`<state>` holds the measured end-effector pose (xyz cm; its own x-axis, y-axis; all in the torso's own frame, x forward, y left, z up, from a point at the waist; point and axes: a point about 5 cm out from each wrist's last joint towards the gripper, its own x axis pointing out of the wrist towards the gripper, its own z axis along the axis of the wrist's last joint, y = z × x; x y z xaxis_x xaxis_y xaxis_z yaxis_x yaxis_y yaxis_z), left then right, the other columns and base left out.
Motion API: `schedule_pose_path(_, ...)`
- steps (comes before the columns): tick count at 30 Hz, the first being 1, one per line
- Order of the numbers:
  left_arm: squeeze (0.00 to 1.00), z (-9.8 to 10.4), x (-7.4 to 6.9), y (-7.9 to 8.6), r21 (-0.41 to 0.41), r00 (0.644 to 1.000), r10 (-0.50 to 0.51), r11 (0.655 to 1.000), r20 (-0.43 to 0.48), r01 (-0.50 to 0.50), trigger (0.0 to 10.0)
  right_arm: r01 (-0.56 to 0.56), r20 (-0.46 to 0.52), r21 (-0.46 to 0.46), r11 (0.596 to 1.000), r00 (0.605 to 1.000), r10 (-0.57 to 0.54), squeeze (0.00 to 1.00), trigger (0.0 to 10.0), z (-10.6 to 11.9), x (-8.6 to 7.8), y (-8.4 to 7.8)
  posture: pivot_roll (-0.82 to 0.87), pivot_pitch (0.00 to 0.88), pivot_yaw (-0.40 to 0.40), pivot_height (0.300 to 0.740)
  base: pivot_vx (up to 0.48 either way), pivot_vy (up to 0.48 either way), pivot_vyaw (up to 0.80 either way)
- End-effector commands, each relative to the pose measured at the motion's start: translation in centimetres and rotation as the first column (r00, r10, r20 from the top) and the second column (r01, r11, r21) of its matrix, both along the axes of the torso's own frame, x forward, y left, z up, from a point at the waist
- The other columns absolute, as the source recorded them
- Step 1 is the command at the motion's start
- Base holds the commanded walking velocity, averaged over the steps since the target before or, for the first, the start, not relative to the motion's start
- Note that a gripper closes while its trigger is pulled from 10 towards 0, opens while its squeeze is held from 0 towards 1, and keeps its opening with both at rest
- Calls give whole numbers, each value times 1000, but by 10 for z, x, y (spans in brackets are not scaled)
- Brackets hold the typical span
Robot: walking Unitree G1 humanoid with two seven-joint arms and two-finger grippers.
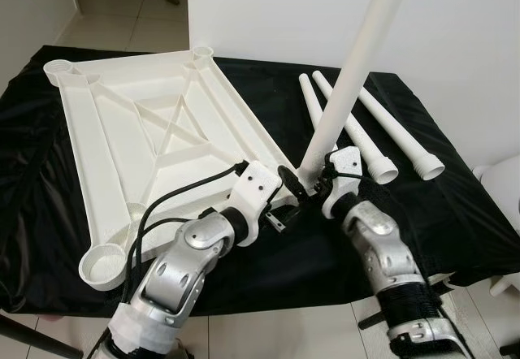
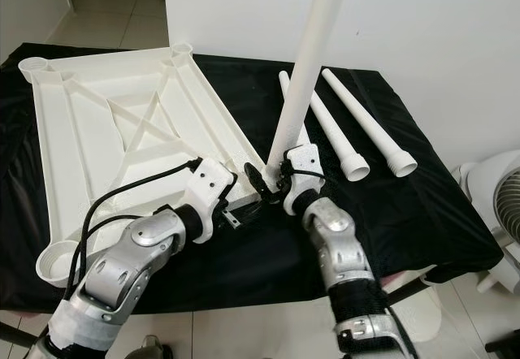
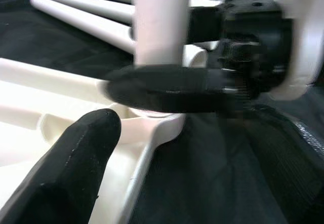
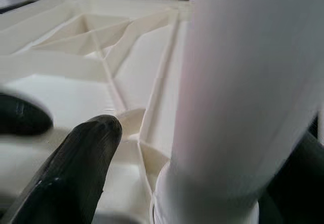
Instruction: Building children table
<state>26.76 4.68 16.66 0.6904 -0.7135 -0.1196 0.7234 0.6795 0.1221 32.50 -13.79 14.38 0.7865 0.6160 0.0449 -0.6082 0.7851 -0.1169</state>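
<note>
The white tabletop (image 1: 154,131) lies upside down on a black cloth. A white table leg (image 1: 349,75) stands in the socket (image 3: 157,125) at the tabletop's near right corner. My right gripper (image 1: 309,182) is at the foot of this leg, open, one finger crossing in front of the leg and the other behind it. In the right wrist view the leg (image 4: 243,97) lies against the far finger, with a gap to the near fingertip (image 4: 96,138). My left gripper (image 1: 279,206) is open at the tabletop's rim beside that socket.
Three loose white legs (image 1: 398,136) lie side by side on the cloth (image 1: 455,213), right of the tabletop. An open socket (image 1: 106,266) sits at the near left corner. A white fan (image 2: 504,205) stands off the table's right end. A white wall rises behind.
</note>
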Motion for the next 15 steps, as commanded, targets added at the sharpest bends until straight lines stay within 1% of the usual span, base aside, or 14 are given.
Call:
schedule_pose_path(1,0,3,2,5,10,999,35,999,11,-35,10000,-47,-22,-23,999,999,47,0,10000,-7,-1,-4,77,50,-94,740,0,0,0)
schedule_pose_path(3,0,3,3,5,9,999,35,999,11,-35,10000,-58,-28,-29,998,998,57,0,10000,-7,1,-6,77,50,-94,740,0,0,0)
schedule_pose_path(6,0,3,3,4,8,1000,26,1000,8,-26,10000,-78,-38,-85,993,996,75,0,10000,-11,8,-13,66,44,-87,740,0,0,0)
schedule_pose_path(9,0,3,2,4,10,1000,17,1000,8,-17,10000,-88,-42,-86,992,995,85,0,10000,-12,10,-15,60,40,-87,740,0,0,0)
schedule_pose_path(10,0,3,3,3,12,1000,12,1000,9,-12,10000,-90,-37,-97,991,996,86,0,510,-12,11,-16,60,36,-86,740,0,0,0)
schedule_pose_path(11,0,3,4,2,13,1000,9,1000,10,-9,10000,-95,-33,-94,991,995,92,0,0,-12,11,-18,61,32,-86,740,0,0,0)
schedule_pose_path(15,0,3,4,2,13,1000,6,1000,13,-7,10000,-98,-31,-96,991,995,95,0,0,-14,12,-21,64,29,-86,740,0,0,0)
